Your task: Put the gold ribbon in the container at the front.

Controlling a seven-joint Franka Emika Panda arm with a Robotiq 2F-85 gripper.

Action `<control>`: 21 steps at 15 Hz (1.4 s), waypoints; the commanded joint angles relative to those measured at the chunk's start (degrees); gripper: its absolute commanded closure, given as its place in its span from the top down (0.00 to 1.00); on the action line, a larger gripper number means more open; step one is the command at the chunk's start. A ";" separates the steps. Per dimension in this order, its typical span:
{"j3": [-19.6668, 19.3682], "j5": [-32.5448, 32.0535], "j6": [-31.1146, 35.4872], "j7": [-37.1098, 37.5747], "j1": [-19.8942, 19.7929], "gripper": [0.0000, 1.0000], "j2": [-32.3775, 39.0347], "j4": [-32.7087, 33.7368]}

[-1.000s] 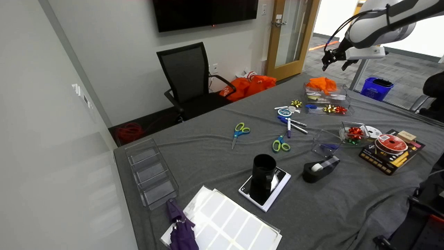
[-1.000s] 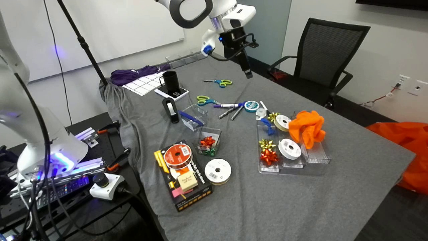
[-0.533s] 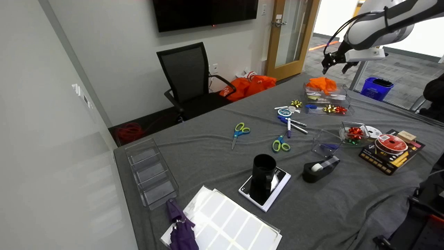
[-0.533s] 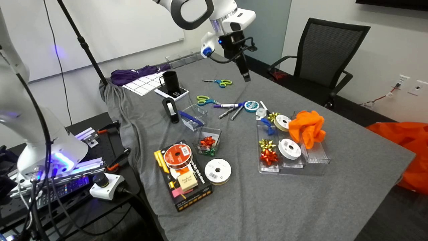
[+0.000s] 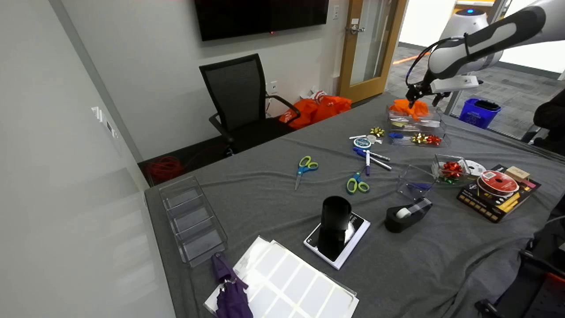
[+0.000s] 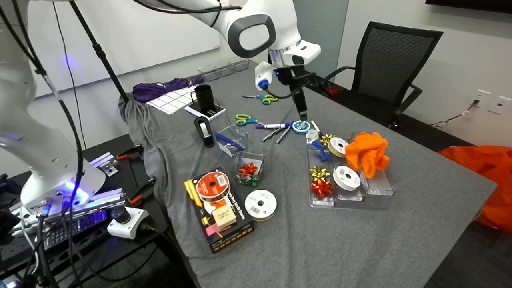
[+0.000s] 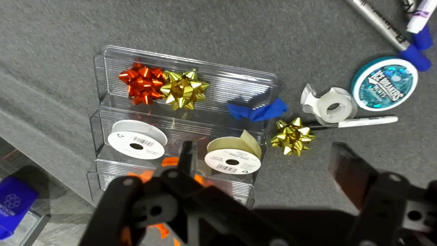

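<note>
A gold ribbon bow (image 7: 293, 136) lies on the grey cloth just beside a clear tray (image 6: 320, 206) with three compartments. The compartment (image 7: 220, 85) farthest up in the wrist view holds a red bow (image 7: 141, 83), another gold bow (image 7: 184, 90) and a blue piece (image 7: 256, 112). A spool of gold ribbon (image 7: 233, 155) and a white spool (image 7: 136, 138) sit in the middle one. My gripper (image 7: 264, 147) hangs above them, wide open and gripping nothing; the loose bow and gold spool appear between its fingers from above. Which gold ribbon is meant cannot be told.
Orange cloth (image 6: 368, 154) covers part of the third compartment. A tape roll (image 7: 326, 102), mints tin (image 7: 384, 85) and markers lie beside the loose bow. Small clear boxes, one with bows (image 6: 249, 169), stand nearer the robot base beside a black box (image 6: 236, 236).
My arm has come down lower and shifted toward the tray, more so in the last half second. The gripper has stayed open and the objects have not moved.
</note>
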 commanded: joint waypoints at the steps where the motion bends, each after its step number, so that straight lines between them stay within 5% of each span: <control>1: 0.32 0.18 -0.74 -3.79 -3.43 1.00 7.07 7.92; 7: 0.01 0.17 -2.68 -6.49 -7.77 1.00 16.43 17.14; 21: 0.50 0.24 -0.23 -6.89 -10.16 1.00 30.96 29.35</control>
